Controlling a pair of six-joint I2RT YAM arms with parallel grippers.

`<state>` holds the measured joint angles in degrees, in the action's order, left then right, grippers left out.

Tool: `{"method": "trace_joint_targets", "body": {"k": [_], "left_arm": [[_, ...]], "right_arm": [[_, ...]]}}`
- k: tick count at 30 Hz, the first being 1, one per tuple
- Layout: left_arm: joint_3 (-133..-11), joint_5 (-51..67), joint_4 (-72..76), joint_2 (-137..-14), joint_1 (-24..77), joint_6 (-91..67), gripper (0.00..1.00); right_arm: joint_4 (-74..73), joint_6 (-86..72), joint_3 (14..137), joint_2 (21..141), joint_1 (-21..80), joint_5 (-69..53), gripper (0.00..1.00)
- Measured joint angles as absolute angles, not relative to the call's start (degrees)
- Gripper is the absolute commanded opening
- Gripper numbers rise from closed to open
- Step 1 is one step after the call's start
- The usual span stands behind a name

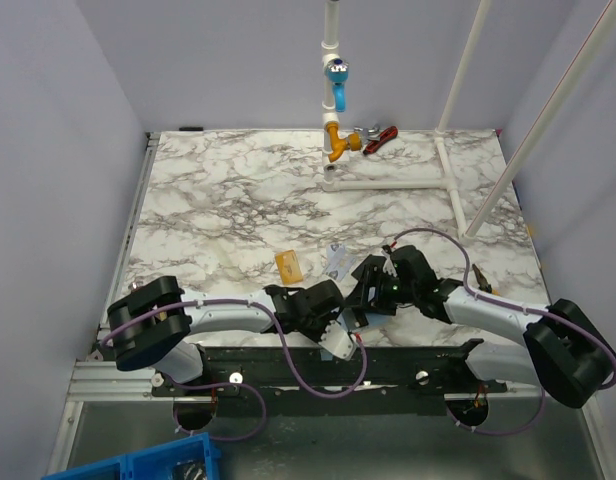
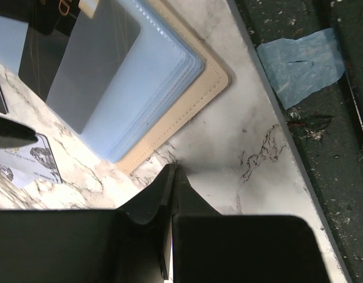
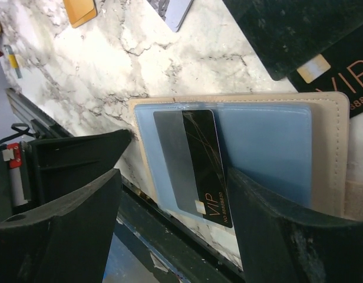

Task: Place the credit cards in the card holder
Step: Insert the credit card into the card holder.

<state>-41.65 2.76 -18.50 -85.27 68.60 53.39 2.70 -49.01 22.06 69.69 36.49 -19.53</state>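
A small beige, leather-like card holder (image 3: 332, 147) lies open at the near edge of the white, grey-veined marble table (image 3: 170, 59), its smooth light-blue translucent sleeves facing up. We see a glossy black card with gold "VIP" lettering (image 3: 208, 168) tucked partway under one sleeve. The right gripper (image 3: 172, 183) straddles the holder, its black fingers (image 3: 276, 236) spread wide and empty. The left gripper (image 2: 171, 177) is clenched on nothing, tips just beside the holder's stitched rim. A gold-orange card (image 3: 80, 10) and two pale patterned cards (image 3: 172, 9) lie farther back.

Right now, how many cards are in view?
6: a gold card and two pale cards on the table, a black card partly in the holder, two more black cards beside it. More may be hidden.
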Motion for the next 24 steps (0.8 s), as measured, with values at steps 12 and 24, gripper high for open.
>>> {"method": "trace_joint_targets", "body": {"k": [12, 24], "left_arm": [[-40.38, 3.86, -14.92, -83.35, 67.99, 51.75, 0.00], [-37.76, 4.73, -9.89, -83.68, 68.03, 53.19, 0.00]], "right_arm": [[-1.58, -48.49, 24.49, 70.52, 39.48, -16.88, 0.69], [-3.73, -50.57, 29.06, 74.74, 46.68, -11.64, 0.67]]}}
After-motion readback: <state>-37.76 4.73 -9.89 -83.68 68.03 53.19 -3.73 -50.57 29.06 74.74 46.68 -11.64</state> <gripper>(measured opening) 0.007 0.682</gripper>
